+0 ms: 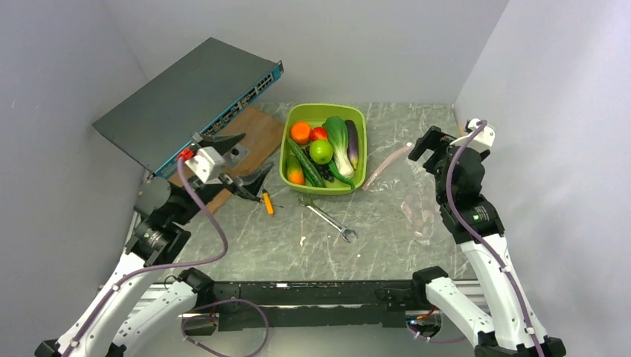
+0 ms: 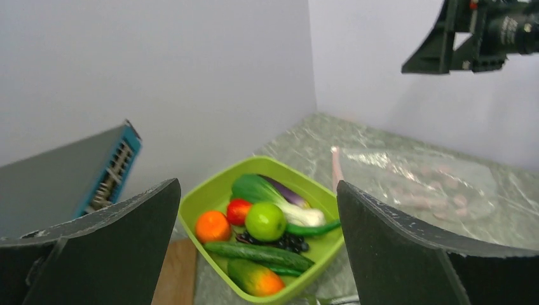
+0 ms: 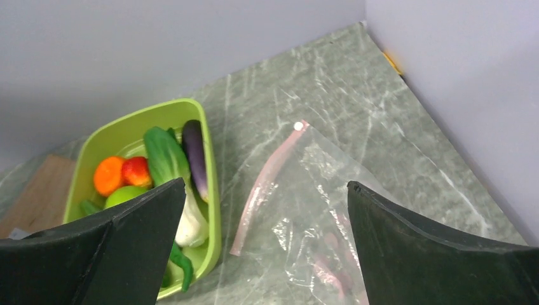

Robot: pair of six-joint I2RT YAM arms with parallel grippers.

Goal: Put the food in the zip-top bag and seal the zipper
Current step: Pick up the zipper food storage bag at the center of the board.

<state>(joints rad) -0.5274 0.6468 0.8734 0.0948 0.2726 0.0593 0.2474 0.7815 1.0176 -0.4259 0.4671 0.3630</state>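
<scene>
Inside the lime-green tub (image 1: 316,188) the food (image 1: 321,151) lies piled, its grapes (image 2: 286,243) half buried. Just right of it on the tabletop (image 1: 298,238) the zip-top bag (image 1: 417,201) lies flat, faint against the marble, its pink zipper (image 1: 387,165) plainest. Left hand (image 2: 257,184) and right hand (image 3: 265,185) gape wide, empty.

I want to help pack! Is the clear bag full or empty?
Empty: the zip-top bag lies flat; the toy food sits in the lime-green tub.
</scene>
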